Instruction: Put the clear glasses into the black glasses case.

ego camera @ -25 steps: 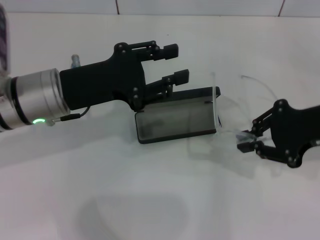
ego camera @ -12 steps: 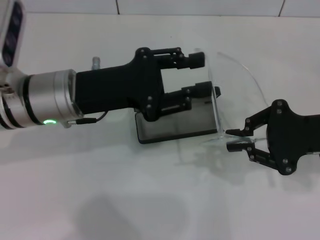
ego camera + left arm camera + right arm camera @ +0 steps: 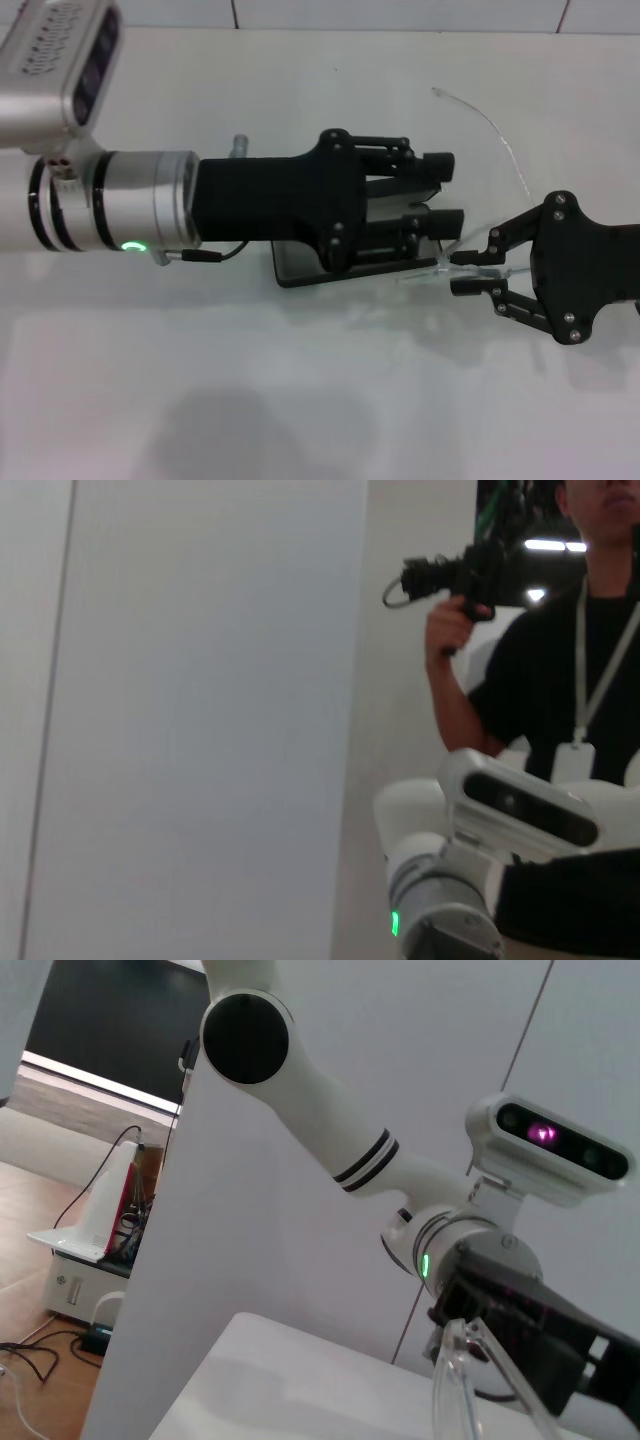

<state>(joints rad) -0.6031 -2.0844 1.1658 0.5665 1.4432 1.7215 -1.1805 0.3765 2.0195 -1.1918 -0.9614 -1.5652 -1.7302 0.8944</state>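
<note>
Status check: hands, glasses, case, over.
Right hand shut on glasses, holding them at the case's right end. Left hand open, hanging over the case, covering most of it. Glasses not yet in.

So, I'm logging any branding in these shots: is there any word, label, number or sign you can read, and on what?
None can be read.
Rectangular matte black glasses case: the bare part carries no lettering; the left gripper covers the rest.
Clear plastic wraparound glasses, held by the right gripper: unmarked.
White badge on the bystander's lanyard: too small to read.
</note>
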